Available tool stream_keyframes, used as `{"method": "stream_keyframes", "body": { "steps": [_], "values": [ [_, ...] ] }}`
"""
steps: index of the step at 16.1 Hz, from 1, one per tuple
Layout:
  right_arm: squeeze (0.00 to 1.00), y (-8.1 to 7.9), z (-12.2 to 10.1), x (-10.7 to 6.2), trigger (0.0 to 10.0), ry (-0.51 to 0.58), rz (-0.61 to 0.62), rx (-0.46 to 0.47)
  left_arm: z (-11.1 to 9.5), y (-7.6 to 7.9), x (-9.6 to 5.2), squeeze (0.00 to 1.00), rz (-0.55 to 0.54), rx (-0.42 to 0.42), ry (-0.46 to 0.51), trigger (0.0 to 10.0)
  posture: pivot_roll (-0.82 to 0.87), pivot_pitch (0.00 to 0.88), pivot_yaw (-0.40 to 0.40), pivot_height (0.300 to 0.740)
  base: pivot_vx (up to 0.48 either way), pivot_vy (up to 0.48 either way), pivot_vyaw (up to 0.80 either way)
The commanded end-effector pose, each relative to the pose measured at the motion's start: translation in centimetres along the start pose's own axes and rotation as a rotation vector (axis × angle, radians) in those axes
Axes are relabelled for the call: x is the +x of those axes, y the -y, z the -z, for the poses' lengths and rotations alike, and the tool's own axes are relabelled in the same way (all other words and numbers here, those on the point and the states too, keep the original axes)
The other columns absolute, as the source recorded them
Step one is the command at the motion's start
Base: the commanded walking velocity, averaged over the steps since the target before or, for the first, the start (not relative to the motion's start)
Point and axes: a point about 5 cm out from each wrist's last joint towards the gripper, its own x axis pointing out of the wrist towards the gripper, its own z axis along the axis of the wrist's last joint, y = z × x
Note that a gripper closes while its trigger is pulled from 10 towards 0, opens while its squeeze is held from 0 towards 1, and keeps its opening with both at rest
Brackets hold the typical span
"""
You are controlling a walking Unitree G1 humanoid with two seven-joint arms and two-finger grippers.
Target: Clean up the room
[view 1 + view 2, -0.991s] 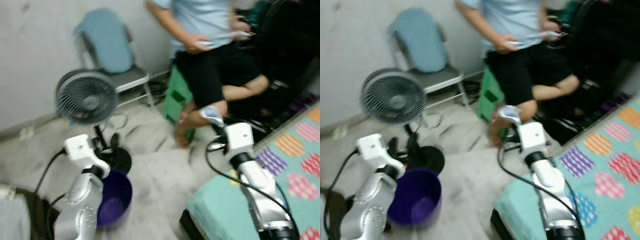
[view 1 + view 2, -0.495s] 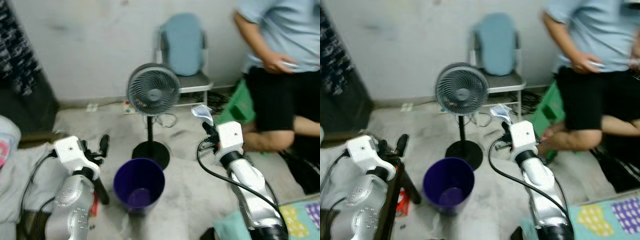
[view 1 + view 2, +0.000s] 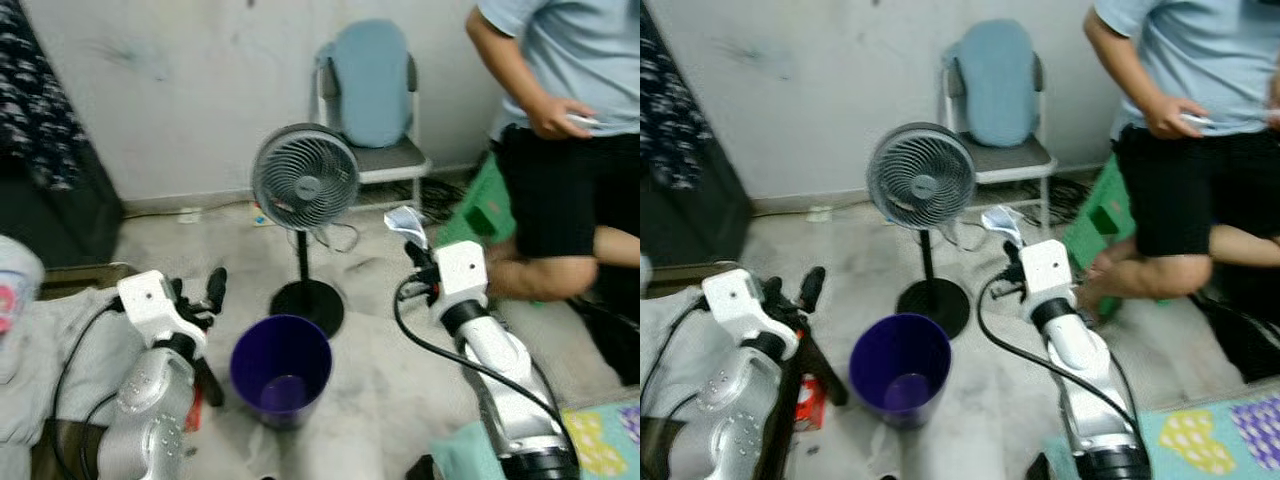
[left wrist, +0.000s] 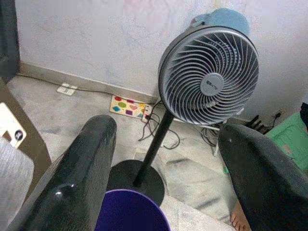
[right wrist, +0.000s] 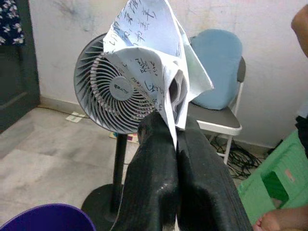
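Left eye view: a purple bin (image 3: 281, 368) stands on the grey floor (image 3: 370, 330) between the robot's two silver arms. Behind it is a grey pedestal fan (image 3: 304, 183) on a round black base, and behind that a metal chair (image 3: 372, 95) with a blue cushion against the pale wall. The left gripper (image 3: 200, 300) is raised just left of the bin, its black fingers spread apart and holding nothing. The right gripper (image 3: 413, 245) is raised to the right of the fan, with a crumpled sheet of paper (image 3: 405, 222) sticking up from its tips. A person (image 3: 565, 120) in a light blue shirt and black shorts sits at the far right, beside a green stool (image 3: 482, 205).

Right eye view: the same scene. The paper sits above and to the right of the bin, not over its mouth. A small red item (image 3: 808, 398) lies on the floor left of the bin, partly hidden by the left arm.

Left wrist view: the two black fingers (image 4: 72, 178) stand wide open with empty space between them. Beyond them are the fan, its base and the rim of the purple bin.

Right wrist view: the two fingers (image 5: 154, 178) are pressed together, pinching the lower edge of the paper, which bears handwriting and fans out above them. The fan and the chair are behind it.
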Motion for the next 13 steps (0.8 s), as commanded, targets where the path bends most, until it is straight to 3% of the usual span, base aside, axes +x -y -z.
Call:
{"method": "stream_keyframes", "body": {
  "steps": [1, 4, 8, 13],
  "values": [
    [0.00, -0.09, -0.21, 0.07, 10.0, 0.011, 0.002, 0.008, -0.46, 0.20, 0.03, 0.00, 0.018, 0.005, 0.019, 10.0, -0.06, 0.011, -0.001, 0.740, 0.262, 0.000, 0.00],
    [0.00, -0.12, -0.28, 0.16, 10.0, 0.014, -0.002, 0.004, -0.50, 0.25, 0.05, 0.00, 0.023, 0.003, 0.023, 10.0, -0.06, 0.012, -0.004, 0.740, 0.302, 0.000, 0.00],
    [0.00, -0.18, -0.29, 0.23, 10.0, 0.015, -0.003, 0.008, -0.54, 0.28, 0.06, 0.00, 0.027, 0.001, 0.025, 10.0, -0.06, 0.011, -0.003, 0.740, 0.357, 0.000, 0.55],
    [0.00, -0.17, -0.29, 0.17, 10.0, 0.015, 0.000, 0.013, -0.46, 0.25, 0.10, 0.00, 0.022, -0.001, 0.018, 10.0, -0.06, 0.010, -0.001, 0.740, 0.271, 0.000, 0.00]
  ]
}}
